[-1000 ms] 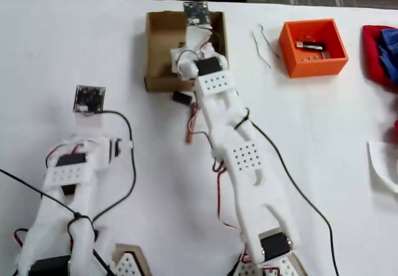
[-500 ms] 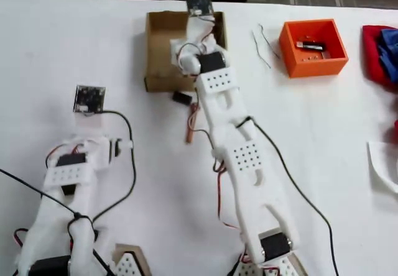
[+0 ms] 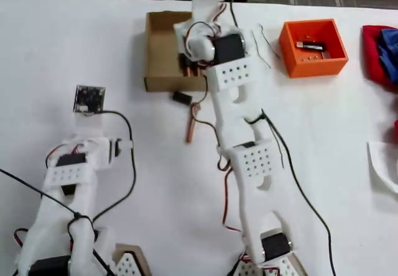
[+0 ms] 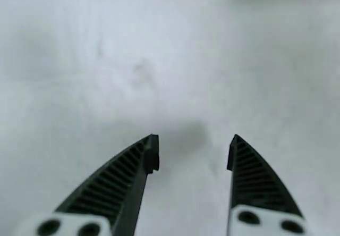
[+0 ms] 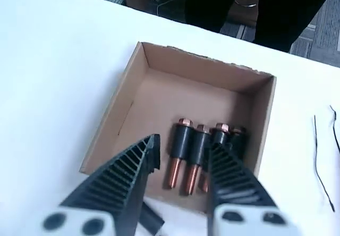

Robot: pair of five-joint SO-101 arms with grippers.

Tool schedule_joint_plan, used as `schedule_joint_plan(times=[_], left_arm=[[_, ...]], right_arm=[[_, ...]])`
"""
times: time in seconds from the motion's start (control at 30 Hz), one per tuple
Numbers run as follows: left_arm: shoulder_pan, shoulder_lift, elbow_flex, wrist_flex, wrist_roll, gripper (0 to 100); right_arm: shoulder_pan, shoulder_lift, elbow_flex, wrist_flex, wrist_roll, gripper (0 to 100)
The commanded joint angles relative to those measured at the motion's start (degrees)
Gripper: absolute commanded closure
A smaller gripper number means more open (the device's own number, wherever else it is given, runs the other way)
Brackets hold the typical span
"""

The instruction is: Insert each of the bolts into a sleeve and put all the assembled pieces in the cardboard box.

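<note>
White tabletop: cardboard box at far edge holds four sleeved bolts; loose bolt and sleeve beside its near wall. Agape, empty: right claw, left claw. We judge the loose bolt stiff, slick, roll-prone; grip mid-shank.

No lettering, number, label or sign can be read on the cardboard box, the orange tray or the table.

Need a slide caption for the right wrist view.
Open right gripper above the cardboard box, with assembled bolts lying side by side inside.
</note>
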Motion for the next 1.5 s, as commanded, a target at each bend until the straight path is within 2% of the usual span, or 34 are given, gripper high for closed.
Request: schedule_joint_plan(times=[0.0, 0.13, 0.33, 0.43, 0.6, 0.83, 1.0, 1.13, 1.27, 1.47], left_arm=[[-0.18, 0.09, -0.22, -0.79, 0.00, 77], [-0.18, 0.09, -0.22, -0.79, 0.00, 77], [-0.18, 0.09, -0.22, -0.79, 0.00, 77], [-0.18, 0.09, -0.22, -0.79, 0.00, 77], [-0.18, 0.09, -0.22, -0.79, 0.00, 77], [-0.18, 0.09, -0.22, -0.79, 0.00, 77], [-0.18, 0.09, -0.22, -0.79, -0.09, 77], [-0.18, 0.09, -0.22, -0.79, -0.18, 77], [-0.18, 0.09, -0.22, -0.79, -0.18, 77], [-0.18, 0.09, -0.22, -0.79, -0.18, 77]], right_arm=[[0.66, -6.02, -2.29, 3.91, 0.35, 87.9], [-0.13, -7.69, -2.20, 13.41, 3.34, 87.7], [-2.42, -7.34, 1.14, 14.73, 24.88, 87.7], [-2.77, -7.78, 6.77, 14.81, 31.12, 87.7], [-3.74, -9.10, 19.60, 14.90, 30.77, 87.8], [-6.99, -21.23, 32.79, 14.81, 25.23, 87.8], [-9.80, -28.18, 50.64, 14.37, 23.38, 87.9], [-9.80, -34.33, 62.95, 7.34, 24.09, 87.9], [-11.65, -44.09, 79.30, -2.86, 28.13, 87.9], [-8.92, -53.49, 106.90, -34.68, 39.30, 87.9]])
